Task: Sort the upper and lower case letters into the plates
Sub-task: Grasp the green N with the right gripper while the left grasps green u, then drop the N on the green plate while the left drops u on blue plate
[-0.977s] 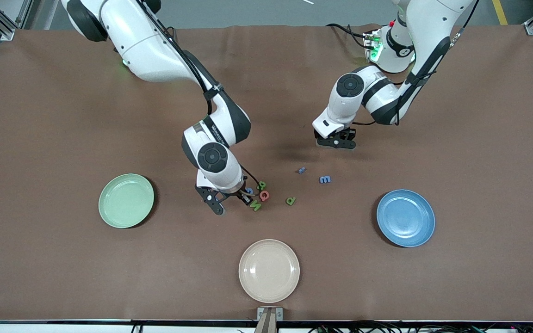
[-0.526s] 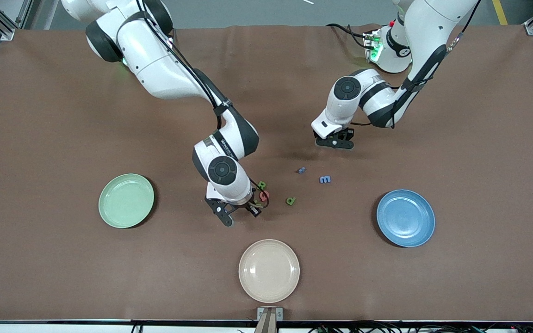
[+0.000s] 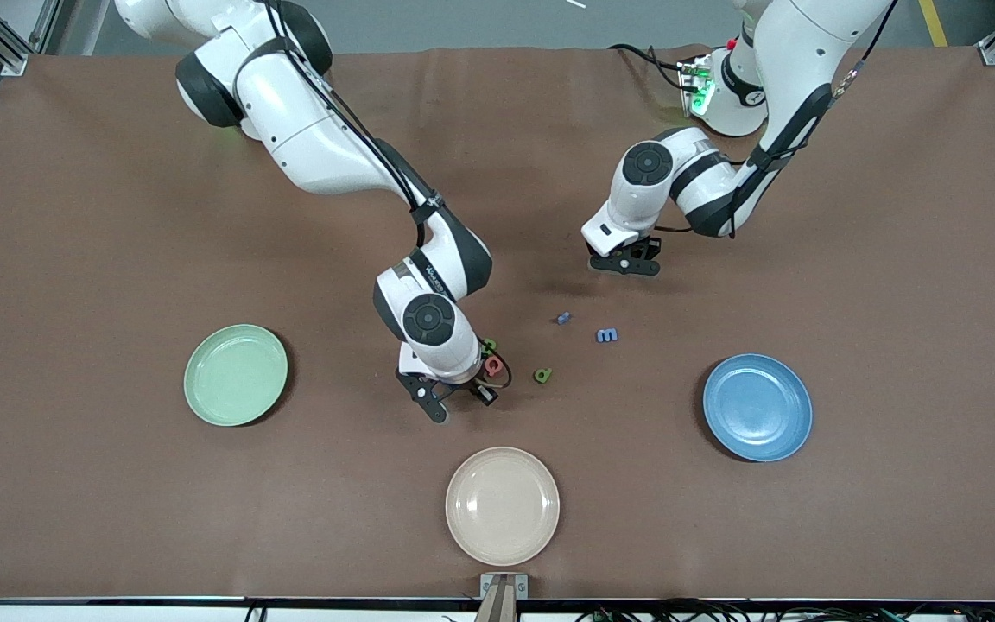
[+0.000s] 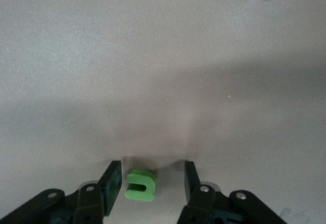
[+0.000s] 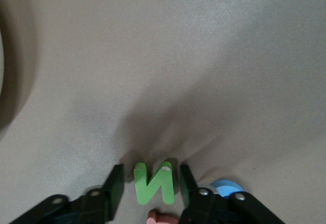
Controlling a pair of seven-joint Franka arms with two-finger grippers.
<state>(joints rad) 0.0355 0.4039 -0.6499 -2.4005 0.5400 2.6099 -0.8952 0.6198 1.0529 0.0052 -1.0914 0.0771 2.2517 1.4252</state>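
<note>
With spread fingers the right gripper (image 5: 148, 183) straddles the green N (image 5: 154, 183) amid the central letters, the left gripper (image 4: 147, 182) likewise straddles a green letter (image 4: 140, 185); crowding neighbours risk a snagged grasp.

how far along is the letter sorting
Barely started: the mint green plate and the blue plate hold no letters. The right gripper is open around a green N; the left gripper is open around a small green letter. Neither is gripped. Every letter remains to sort.
</note>
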